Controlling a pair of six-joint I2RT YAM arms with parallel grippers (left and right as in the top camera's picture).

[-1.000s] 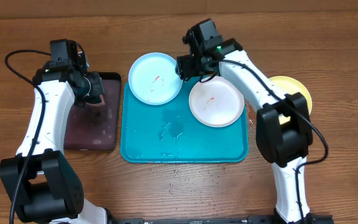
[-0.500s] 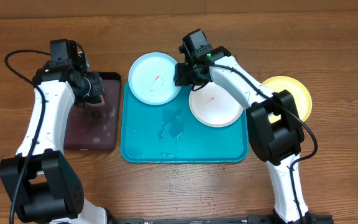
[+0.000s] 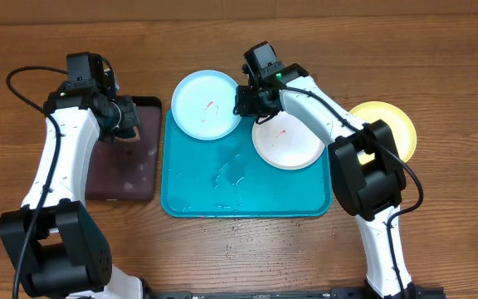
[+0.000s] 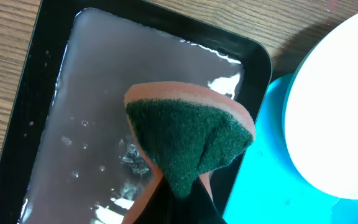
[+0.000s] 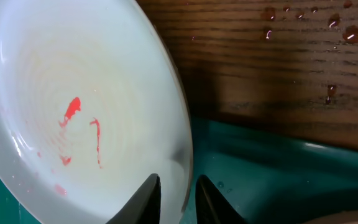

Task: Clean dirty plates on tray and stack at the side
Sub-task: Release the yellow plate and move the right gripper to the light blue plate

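From overhead, my right gripper (image 3: 246, 101) has lowered beside the white plate (image 3: 287, 139) to the right rim of the light cyan plate (image 3: 206, 104), and its jaws have narrowed on the way. Neither plate has shifted. The cyan plate sits at the far-left corner of the turquoise tray (image 3: 247, 195), overhanging the rim there. The white plate lies in the far-right part. The yellow-green plate (image 3: 388, 124) rests off the tray on the tabletop (image 3: 455, 232), partly behind my right arm. My left gripper (image 3: 124, 116) has stayed over the black tray (image 3: 127, 178).

In the left wrist view, my jaws are clamped on the folded sponge (image 4: 188, 140), green face up, above the water in the black tray. The cyan plate's edge is just to its right.

In the right wrist view, one finger stands inside the cyan plate and the other outside, with the rim between them. The gap is small, but I cannot tell whether the pads bite yet. The red smears (image 5: 73, 109) are unwiped. I judge this is a hold to steady the plate for scrubbing.

Room is tight on the right, where the white plate is near. The tray's near half is bare, and wet wood lies open beyond the far rim.
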